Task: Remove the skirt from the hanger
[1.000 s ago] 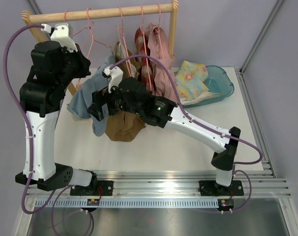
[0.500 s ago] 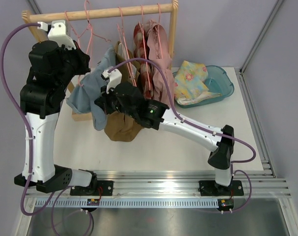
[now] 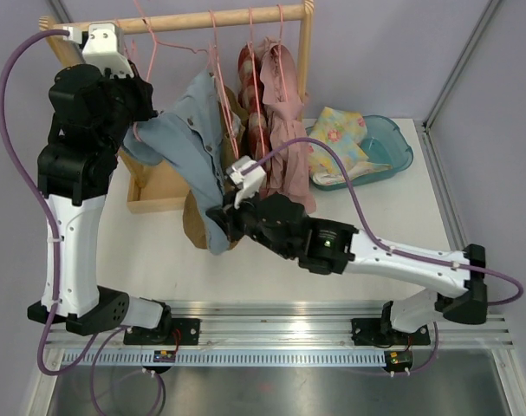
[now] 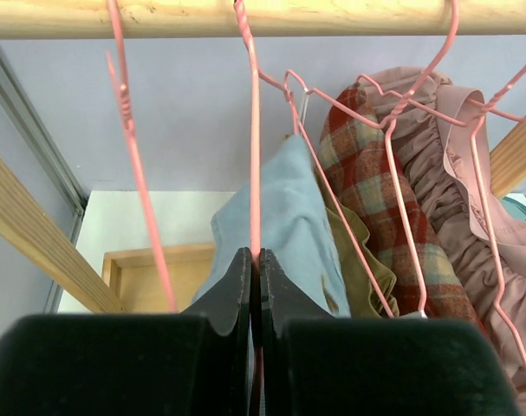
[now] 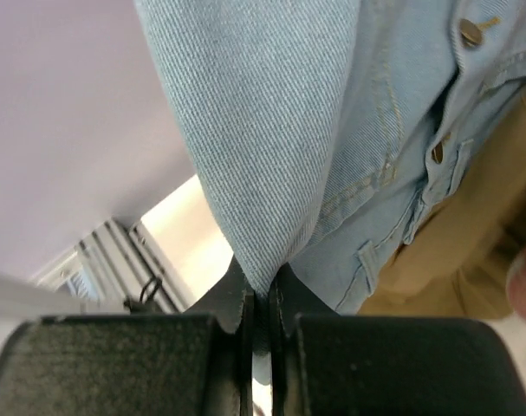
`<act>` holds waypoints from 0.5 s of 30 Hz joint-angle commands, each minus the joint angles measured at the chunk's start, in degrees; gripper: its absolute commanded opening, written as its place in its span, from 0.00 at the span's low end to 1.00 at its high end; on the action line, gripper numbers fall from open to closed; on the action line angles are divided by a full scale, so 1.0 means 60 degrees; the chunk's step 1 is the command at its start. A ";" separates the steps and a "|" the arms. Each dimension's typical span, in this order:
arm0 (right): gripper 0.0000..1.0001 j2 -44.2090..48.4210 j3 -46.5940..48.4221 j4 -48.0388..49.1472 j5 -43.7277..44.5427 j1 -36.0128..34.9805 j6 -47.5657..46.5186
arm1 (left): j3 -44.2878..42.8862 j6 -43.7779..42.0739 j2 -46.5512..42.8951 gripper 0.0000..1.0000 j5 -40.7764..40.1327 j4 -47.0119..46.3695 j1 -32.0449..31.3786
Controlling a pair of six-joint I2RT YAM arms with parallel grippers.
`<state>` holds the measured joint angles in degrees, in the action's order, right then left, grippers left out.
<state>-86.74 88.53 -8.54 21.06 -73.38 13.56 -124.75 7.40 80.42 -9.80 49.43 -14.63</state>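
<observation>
The skirt is light blue denim with buttons and hangs from a pink wire hanger under the wooden rail. My left gripper is shut on that hanger's wire, high at the left of the rack. The skirt drapes just beyond its fingers. My right gripper is shut on a lower fold of the skirt. In the top view my right gripper holds the cloth well above the table, and the skirt is stretched between the two arms.
The wooden rail carries more pink hangers with a plaid garment and a pink ruffled one. A tan garment hangs behind the skirt. A wooden base tray lies below, and a teal basin with floral cloth stands at right.
My right gripper closed on the skirt's lower fold and drew it down toward the near edge. The left arm lifted the hanger higher, so the skirt now stretches out.
</observation>
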 commanded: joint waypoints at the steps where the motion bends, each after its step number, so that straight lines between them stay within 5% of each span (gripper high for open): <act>1: 0.00 0.1650 -0.1568 -0.0086 0.0693 -0.0629 0.0419 | -0.0538 -0.0515 -0.0920 0.00 -0.0871 -0.2102 0.0080; 9: 0.00 0.5883 -0.3724 -0.0481 0.1526 -0.1070 -0.0603 | 0.1628 -0.0149 -0.2723 0.00 -0.0402 -0.1646 0.0080; 15: 0.00 0.6504 -0.2453 -0.1024 0.5418 -0.1070 -0.4389 | 0.3928 0.0114 -0.3662 0.00 0.0227 -0.1778 0.0066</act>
<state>-46.61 68.16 -16.56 37.71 -79.57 2.48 -106.39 7.20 58.04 -10.52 42.46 -14.26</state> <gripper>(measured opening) 0.045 0.023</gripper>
